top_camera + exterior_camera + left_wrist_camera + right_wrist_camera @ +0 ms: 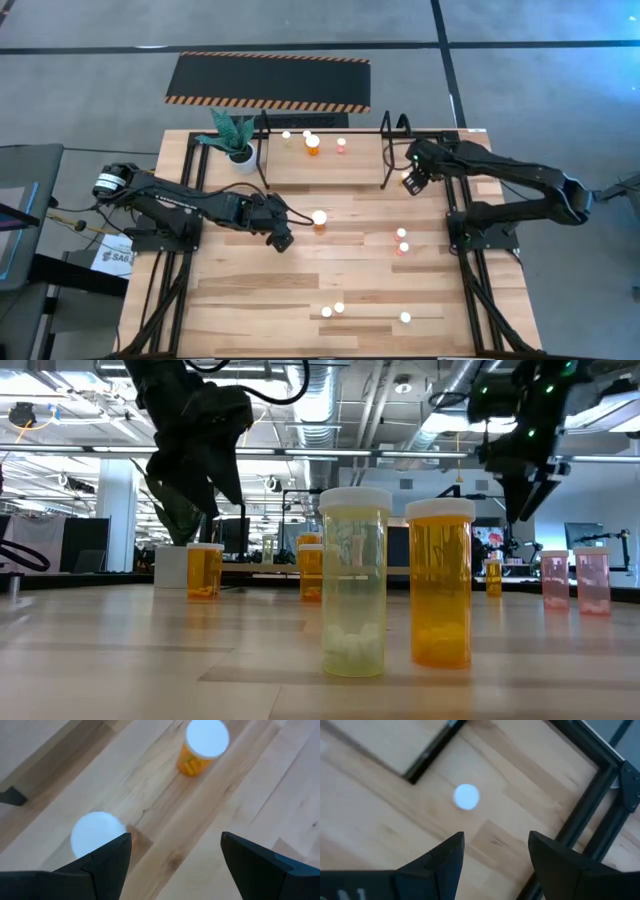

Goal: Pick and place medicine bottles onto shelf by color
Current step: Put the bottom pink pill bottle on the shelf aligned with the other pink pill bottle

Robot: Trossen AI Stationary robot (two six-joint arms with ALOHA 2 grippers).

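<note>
The shelf point(330, 168) stands at the table's far middle with four bottles on its far part, among them an orange one point(312, 144). My left gripper point(283, 240) is open over the table's middle. In the left wrist view point(175, 865), a white-capped bottle point(96, 834) stands just outside one finger, and an orange bottle point(201, 746) point(319, 218) stands upright farther ahead. My right gripper point(410, 183) is open and empty by the shelf's right upright point(388, 150). A small white-capped bottle point(466, 796) stands on the table ahead of it.
Two pink bottles point(402, 241) stand right of the middle. A yellow bottle point(352, 582) and an orange bottle point(440, 582) stand near the front edge, with another point(405, 318) to their right. A potted plant point(236, 138) stands left of the shelf. A striped mat point(268, 82) lies beyond the table.
</note>
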